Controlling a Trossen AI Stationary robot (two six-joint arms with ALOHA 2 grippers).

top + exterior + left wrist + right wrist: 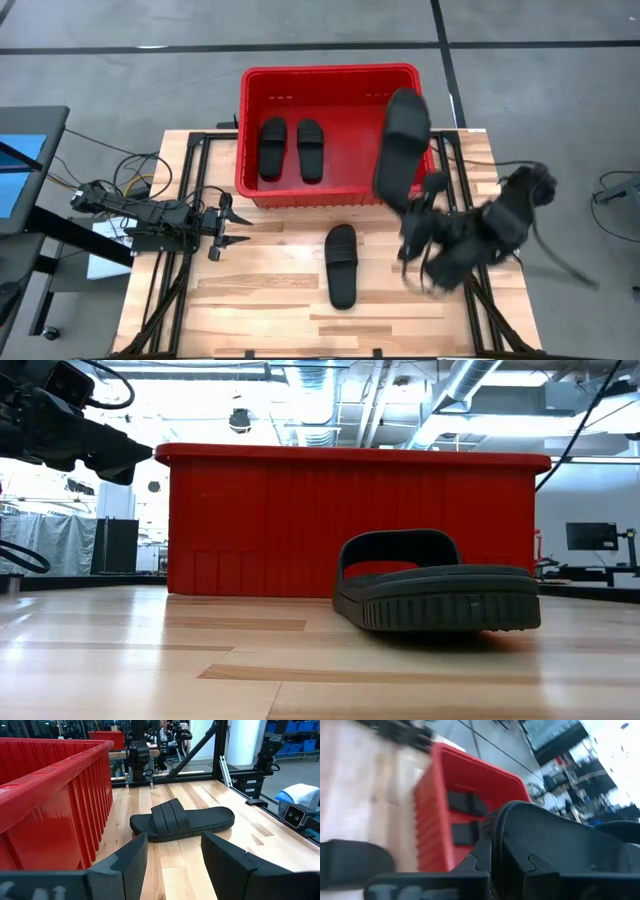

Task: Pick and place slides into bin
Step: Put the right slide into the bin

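My right claw (418, 205) grips one slide (400, 148) above the red bin (330, 75), which holds two slides (291, 148). Another slide (342, 264) lies on the desk (260, 300). My left claw (235, 227) waits open.

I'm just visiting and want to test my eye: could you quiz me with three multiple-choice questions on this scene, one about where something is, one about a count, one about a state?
1. Where does the lone slide on the table lie?
A. In front of the bin, near the table's middle
B. On the floor
C. Under the left gripper

2. How many slides lie inside the bin?
A. None
B. Two
C. Four

3. What is the right gripper doing?
A. Waiting with nothing in it
B. Pushing the bin
C. Holding a slide over the bin's right side

Answers: 1 A, the high view shows it on the wood just before the bin. 2 B, a pair lies side by side in its left half. 3 C, the fingers clamp the raised slide.
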